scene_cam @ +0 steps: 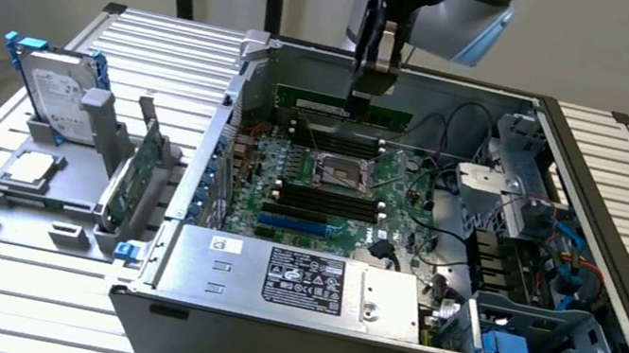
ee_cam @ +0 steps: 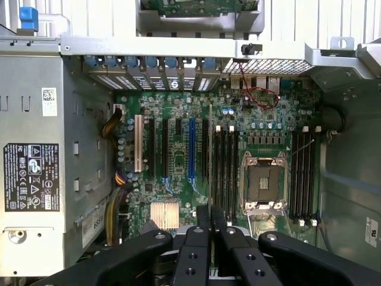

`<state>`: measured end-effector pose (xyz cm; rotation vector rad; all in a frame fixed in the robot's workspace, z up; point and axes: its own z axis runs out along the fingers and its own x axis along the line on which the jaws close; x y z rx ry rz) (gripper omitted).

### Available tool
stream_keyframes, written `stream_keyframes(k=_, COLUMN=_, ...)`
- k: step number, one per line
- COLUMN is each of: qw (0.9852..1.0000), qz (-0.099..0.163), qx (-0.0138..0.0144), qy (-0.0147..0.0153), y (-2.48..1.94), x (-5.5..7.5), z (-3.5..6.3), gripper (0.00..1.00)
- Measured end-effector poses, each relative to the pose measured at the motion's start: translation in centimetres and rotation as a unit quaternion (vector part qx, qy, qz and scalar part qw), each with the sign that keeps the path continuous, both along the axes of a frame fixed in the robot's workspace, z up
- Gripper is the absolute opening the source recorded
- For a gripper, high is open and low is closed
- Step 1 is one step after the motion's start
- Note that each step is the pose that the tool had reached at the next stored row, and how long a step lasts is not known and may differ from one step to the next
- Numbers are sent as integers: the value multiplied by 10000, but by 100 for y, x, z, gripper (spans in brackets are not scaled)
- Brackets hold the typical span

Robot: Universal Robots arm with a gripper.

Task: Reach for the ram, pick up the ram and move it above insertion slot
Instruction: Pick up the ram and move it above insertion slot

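Note:
My gripper (scene_cam: 374, 89) hangs from above inside the open computer case (scene_cam: 611, 236), shut on the ram (scene_cam: 333, 105). The ram is a long thin green stick held level by its top edge, above the middle of the motherboard (scene_cam: 281, 219). In the wrist view the black fingers (ee_cam: 201, 221) pinch together, and the ram (ee_cam: 209, 155) runs out from them edge-on as a thin line. It lies right beside a bank of black insertion slots (ee_cam: 225, 164), next to the processor socket (ee_cam: 262, 182). A second bank of slots (ee_cam: 303, 173) sits on the socket's other side.
On the exterior view's left, a grey holder (scene_cam: 24, 190) carries a silver hard drive with blue rails (scene_cam: 54, 90) and an upright green expansion card (scene_cam: 135, 175). The power supply (scene_cam: 285, 277) fills the case's near side. Cables and a blue drive cage (scene_cam: 544, 335) crowd the exterior view's right.

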<state>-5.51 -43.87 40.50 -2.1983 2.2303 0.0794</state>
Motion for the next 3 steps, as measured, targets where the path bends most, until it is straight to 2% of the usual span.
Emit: stream_keyframes(k=3, qw=10000, qz=0, qx=0, qy=0, y=0, x=0, z=0, gripper=13)
